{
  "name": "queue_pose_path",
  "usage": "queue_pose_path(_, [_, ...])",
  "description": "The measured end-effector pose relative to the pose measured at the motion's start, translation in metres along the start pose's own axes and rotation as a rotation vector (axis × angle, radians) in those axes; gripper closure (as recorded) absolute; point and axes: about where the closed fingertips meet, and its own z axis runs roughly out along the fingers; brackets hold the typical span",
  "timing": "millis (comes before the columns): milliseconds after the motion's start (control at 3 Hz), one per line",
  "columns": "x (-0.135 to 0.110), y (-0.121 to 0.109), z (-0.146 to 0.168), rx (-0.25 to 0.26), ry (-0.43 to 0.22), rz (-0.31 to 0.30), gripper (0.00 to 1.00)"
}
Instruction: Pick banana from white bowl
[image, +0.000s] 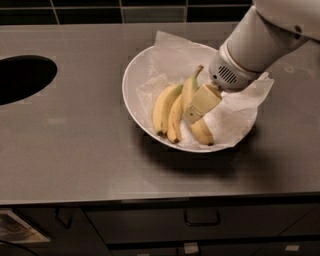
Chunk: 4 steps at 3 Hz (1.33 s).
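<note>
Banana is the one to watch, the long, thick, gently curved yellow one with the greenish stem. We'll sweep from the front.

Nearest are dark cabinet drawers with a black handle, under the edge of the grey metal desk. Moving in, the wide, shallow white bowl sits mid-desk, lined with a crumpled white paper sheet that cushions the fruit and spills over the right rim.

Inside are two shorter, slimmer yellow bananas on the left, packed side by side. The banana lies just right of them, dark tip towards us and stem pointing away.

The cream-coloured pincer is over the banana's middle, angled in from the upper right. I'd judge that's so it comes in from the open paper side and keeps clear of the two neighbours. Has it clamped on? I cannot tell, since its body covers the contact. Either way, the lift is still to come.

Behind it, the bulky white arm slopes up and out of shot. Far left is a dark oval opening in the desk, and at the back, dark wall tiles.
</note>
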Motion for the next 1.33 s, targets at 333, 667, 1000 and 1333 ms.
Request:
queue_pose_path(333, [0.000,-0.008,0.007,0.020,-0.029,0.045,0.19])
queue_pose_path(667, [-0.004,-0.014,0.013,0.036,-0.051,0.073,0.20])
queue_pose_path(1000, [-0.007,-0.015,0.021,0.052,-0.051,0.095,0.20])
queue_pose_path(1333, [-0.007,-0.013,0.031,0.070,-0.036,0.113,0.21])
